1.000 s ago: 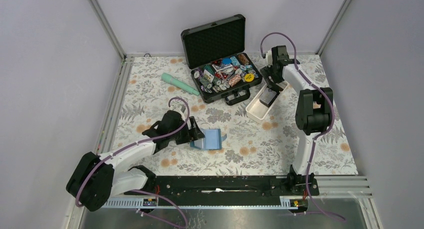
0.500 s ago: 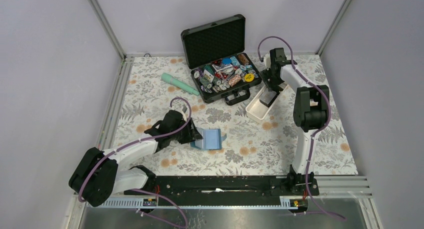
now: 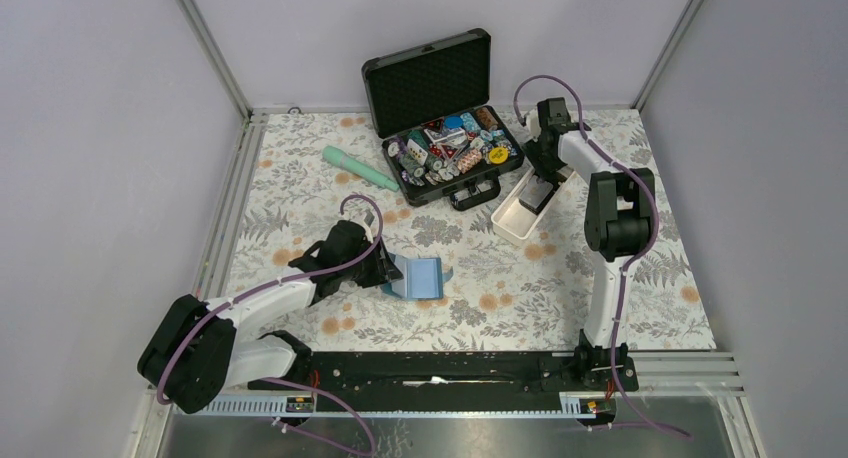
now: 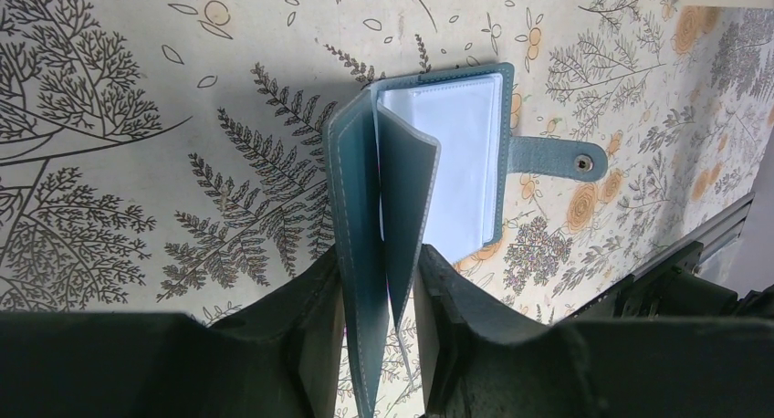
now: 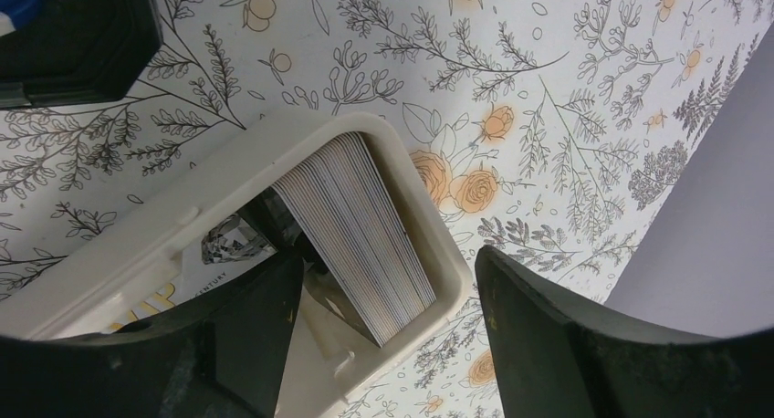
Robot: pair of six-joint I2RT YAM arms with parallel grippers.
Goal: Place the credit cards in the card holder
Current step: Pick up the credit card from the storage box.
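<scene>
Visibly one card holder (image 4: 415, 176) — one tray (image 5: 119, 254), one stack of credit cards (image 5: 356, 245).

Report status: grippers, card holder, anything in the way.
Left gripper shut on card holder, propping it open. Right gripper open over credit cards stacked in white tray. Tray walls hem the stack.

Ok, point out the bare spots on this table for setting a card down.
Free: the cloth between the card holder and the right arm; the far left corner beside the green torch. Crowded: the far middle, where the black case, white tray and right gripper sit together.
</scene>
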